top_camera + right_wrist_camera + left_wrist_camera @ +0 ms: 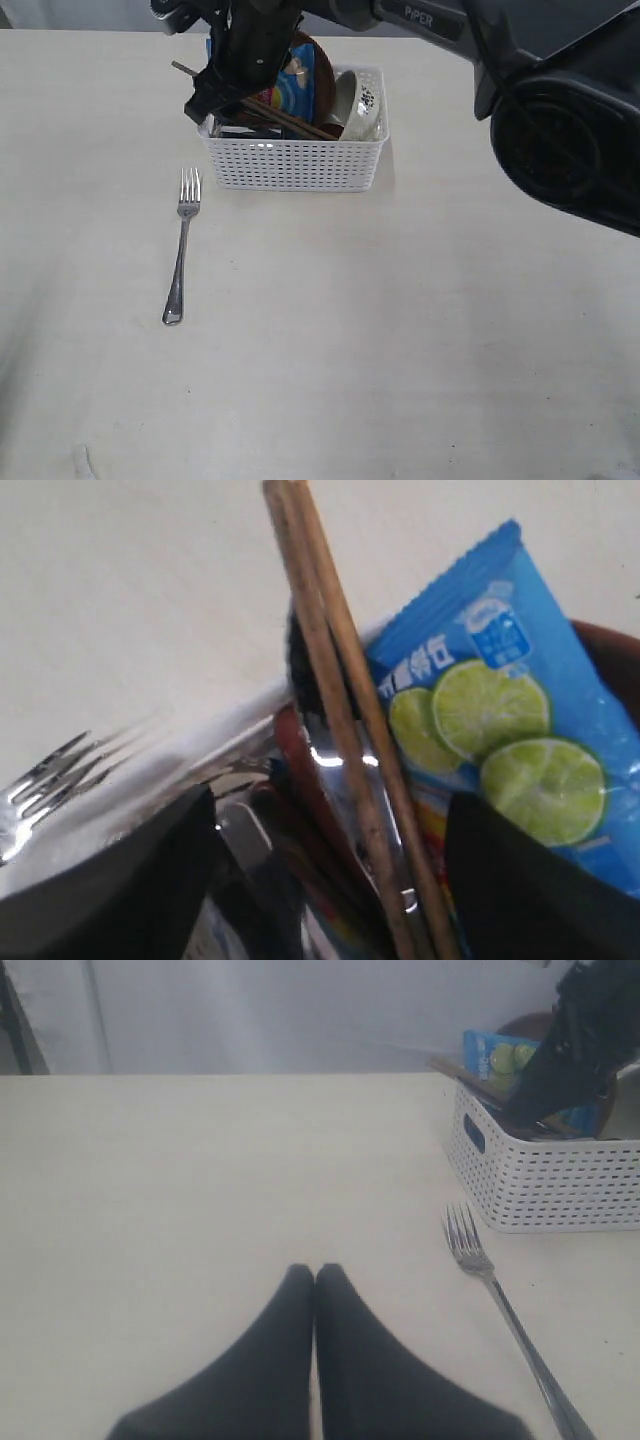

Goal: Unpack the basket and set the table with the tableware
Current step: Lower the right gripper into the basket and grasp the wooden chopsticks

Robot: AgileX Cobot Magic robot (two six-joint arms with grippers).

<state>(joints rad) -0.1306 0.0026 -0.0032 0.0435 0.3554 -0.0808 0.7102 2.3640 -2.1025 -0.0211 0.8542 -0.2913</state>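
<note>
the pale cream tabletop [420, 330] fills nearly the whole scene, matte with a faint grain. beyond its far edge the left wrist view shows a plain pale wall [250, 1010].

the white lattice basket [295, 165] stands at the far middle of the tabletop. in it a blue chips bag [302, 85] printed with limes stands upright, with a round brown plate [325, 70] on edge just behind it. a white patterned bowl [364, 105] leans on its side at the basket's right end. what lies lower in the basket is hidden by its wall and by the arm. 1 steel fork [181, 250] lies alone on the tabletop, near-left of the basket and apart from it, tines toward the far side. 2 wooden chopsticks [270, 112] lie side by side, slanting across the basket in front of the bag, their left ends sticking out above the rim.

the large dark right arm [560, 120] comes in from the right, crosses the top of the exterior view and blocks the basket's far-left corner. its right gripper [210, 105] points down at the basket's left end. in the right wrist view its fingers [120, 880] are spread, released, with the chopsticks running between them; whether they touch a finger i cannot tell. the left gripper [315, 1278] points over bare tabletop left of the fork, clenched on nothing, its 2 fingers pressed together.
</note>
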